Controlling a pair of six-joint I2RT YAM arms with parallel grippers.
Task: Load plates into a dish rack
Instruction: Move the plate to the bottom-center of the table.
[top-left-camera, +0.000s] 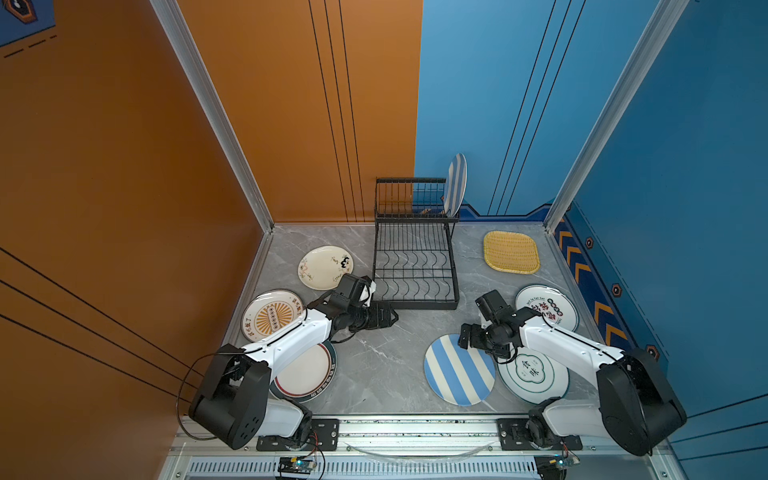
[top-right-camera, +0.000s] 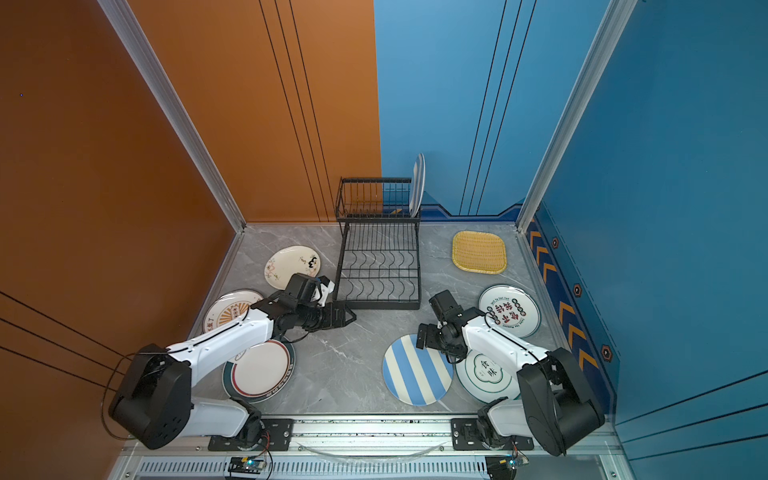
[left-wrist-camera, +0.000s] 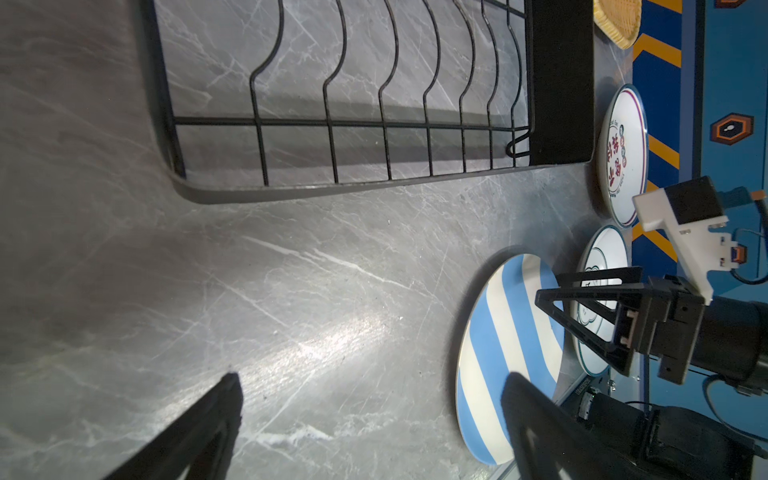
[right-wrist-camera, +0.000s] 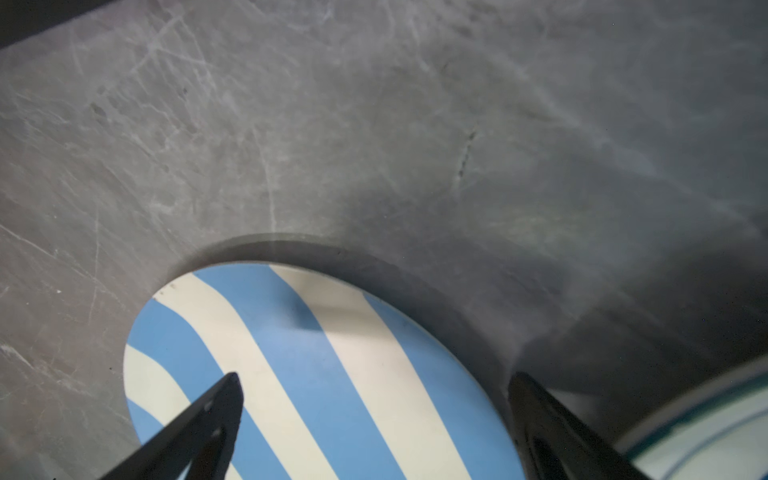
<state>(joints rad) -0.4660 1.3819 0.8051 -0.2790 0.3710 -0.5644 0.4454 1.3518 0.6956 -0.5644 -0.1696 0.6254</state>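
**A:** What is the right gripper (right-wrist-camera: 376, 384) doing?

**B:** Its jaws stand wide apart and hold nothing. It hangs low over the edge of the blue-and-white striped plate (top-left-camera: 459, 370), which lies flat on the desk (top-left-camera: 374, 374). One finger is above the stripes. The other seems just off the rim, toward the green-rimmed plate (top-left-camera: 534, 374) beside it. I'd judge it is straddling the rim to pinch it, since a flat plate offers no other hold.

**A:** And the left gripper (left-wrist-camera: 372, 378)?

**B:** It is also spread and empty, over bare desk. The front corner of the dish rack (top-left-camera: 415, 266) is just ahead of it, so it is probably waiting to help.

**A:** Is the rack loaded?

**B:** Barely. Its lower slots are empty. A second striped plate (top-left-camera: 456, 185) stands on edge in the raised rear basket, well beyond both grippers.
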